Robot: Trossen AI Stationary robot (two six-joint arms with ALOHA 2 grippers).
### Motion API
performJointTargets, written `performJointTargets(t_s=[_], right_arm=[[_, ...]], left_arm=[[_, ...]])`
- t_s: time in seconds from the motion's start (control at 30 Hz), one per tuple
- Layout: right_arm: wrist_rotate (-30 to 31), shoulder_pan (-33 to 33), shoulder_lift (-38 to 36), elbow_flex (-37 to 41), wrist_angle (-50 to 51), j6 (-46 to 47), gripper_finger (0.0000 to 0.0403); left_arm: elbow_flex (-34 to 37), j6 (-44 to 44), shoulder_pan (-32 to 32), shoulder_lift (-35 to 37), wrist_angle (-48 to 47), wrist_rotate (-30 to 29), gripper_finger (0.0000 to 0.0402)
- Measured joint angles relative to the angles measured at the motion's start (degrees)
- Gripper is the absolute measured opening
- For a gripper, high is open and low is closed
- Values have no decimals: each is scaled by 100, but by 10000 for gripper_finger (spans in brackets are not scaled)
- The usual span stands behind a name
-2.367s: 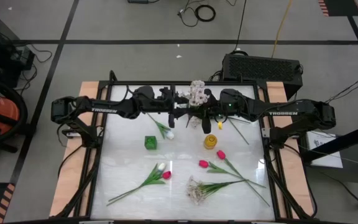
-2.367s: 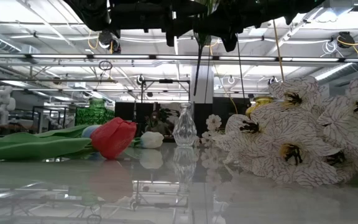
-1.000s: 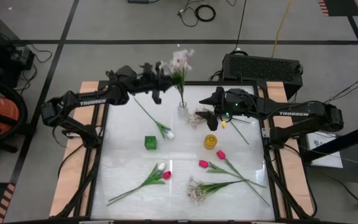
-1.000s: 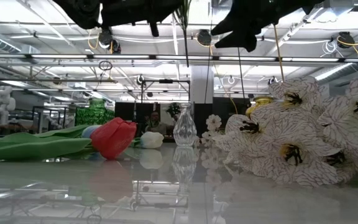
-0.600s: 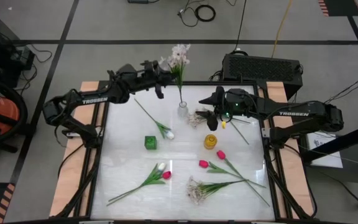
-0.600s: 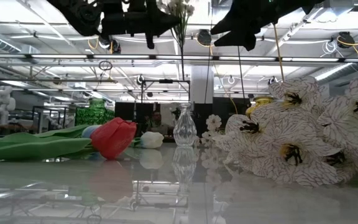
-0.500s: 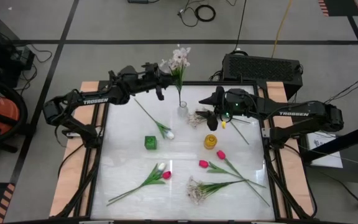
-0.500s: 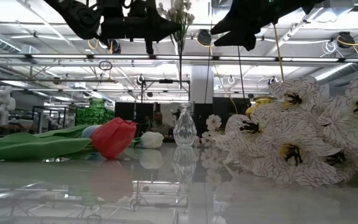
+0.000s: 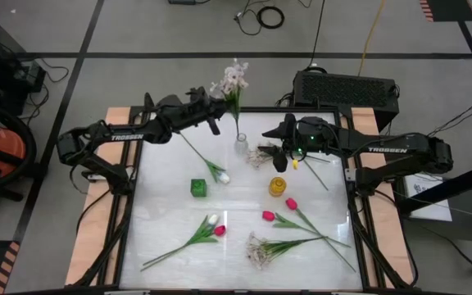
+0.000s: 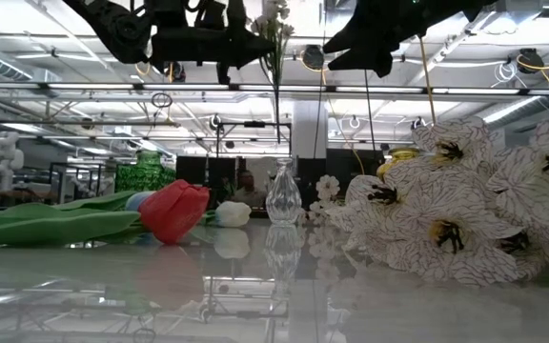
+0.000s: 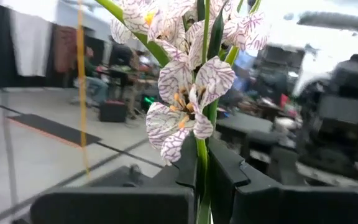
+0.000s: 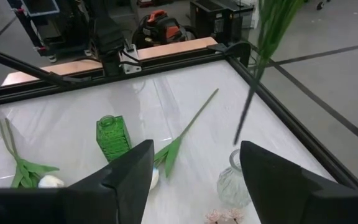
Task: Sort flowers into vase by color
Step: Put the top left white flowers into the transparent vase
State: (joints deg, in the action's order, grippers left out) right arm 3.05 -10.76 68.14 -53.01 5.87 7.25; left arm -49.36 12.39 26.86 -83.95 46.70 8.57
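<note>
1. Left hand [image 9: 217, 112], high view: clenched on the stem of a pale blossom spray [image 9: 230, 80], held over the clear vase [image 9: 241, 147] at the counter's [image 9: 170, 205] far edge. Right hand [image 9: 275, 149] hovers just beside the vase, fingers apart, holding nothing. Pink tulips [image 9: 290, 203], white tulips [image 9: 222, 177], another spray [image 9: 257, 251], green vase [image 9: 198, 188] and yellow vase [image 9: 278, 186] sit on the counter.
2. Low view: stem tip hangs above the vase mouth [image 10: 283, 164], not in yet.
3. Left wrist view: spray [image 11: 186, 93] pinched between the fingers.
4. Right wrist view: stem [image 12: 248, 106] ends just above the vase [image 12: 234, 185].
5. Step: inserting the spray. Next move needs a straight lowering, tip centred on the narrow neck.
</note>
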Motion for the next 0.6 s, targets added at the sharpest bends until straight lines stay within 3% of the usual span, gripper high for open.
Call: performJointTargets(t_s=[0.1,0.6], right_arm=[[-4,0,0,0,0,0,230],[-13,0,0,4,456,428,231]], left_arm=[[0,-245,-42,-35,-38,-262,18],[-2,-261,-32,-862,572,-290,18]])
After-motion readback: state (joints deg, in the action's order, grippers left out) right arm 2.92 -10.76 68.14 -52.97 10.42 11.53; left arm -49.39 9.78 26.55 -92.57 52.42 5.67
